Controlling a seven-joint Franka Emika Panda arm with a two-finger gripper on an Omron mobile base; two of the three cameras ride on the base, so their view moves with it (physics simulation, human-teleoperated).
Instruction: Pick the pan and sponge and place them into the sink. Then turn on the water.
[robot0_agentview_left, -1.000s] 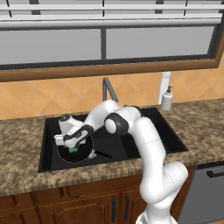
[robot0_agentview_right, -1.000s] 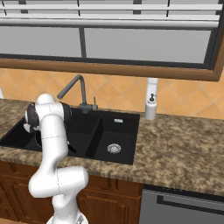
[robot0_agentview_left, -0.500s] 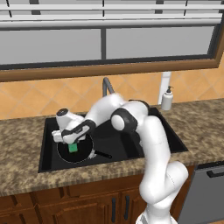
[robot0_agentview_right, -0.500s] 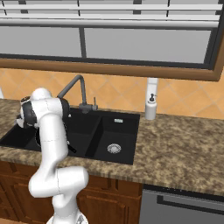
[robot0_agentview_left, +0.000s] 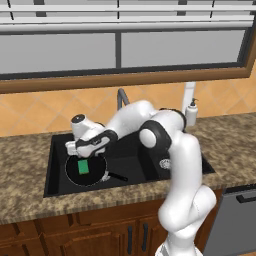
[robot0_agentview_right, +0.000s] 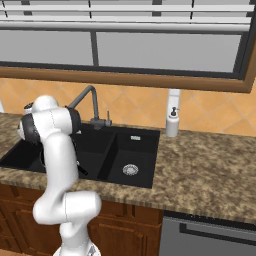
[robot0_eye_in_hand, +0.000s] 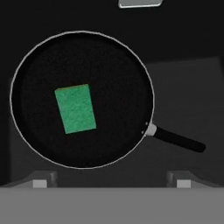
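Pan (robot0_eye_in_hand: 83, 98) flat in the wide basin of the sink (robot0_agentview_left: 130, 172), sponge (robot0_eye_in_hand: 75, 109) lying inside it. Gripper (robot0_agentview_left: 76, 148) just above, spread wide, holding nothing. Placing looks finished; water not running. Next: up and across to the faucet (robot0_agentview_right: 89, 104) lever.

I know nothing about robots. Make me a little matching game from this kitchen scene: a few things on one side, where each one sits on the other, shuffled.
Things:
1. sponge
2. pan
3. soap dispenser
4. gripper

Places:
A. on the counter to the right of the sink
B. lying flat inside the pan
C. on the floor of the wide basin
D. over the pan

Pairs: 1-B, 2-C, 3-A, 4-D
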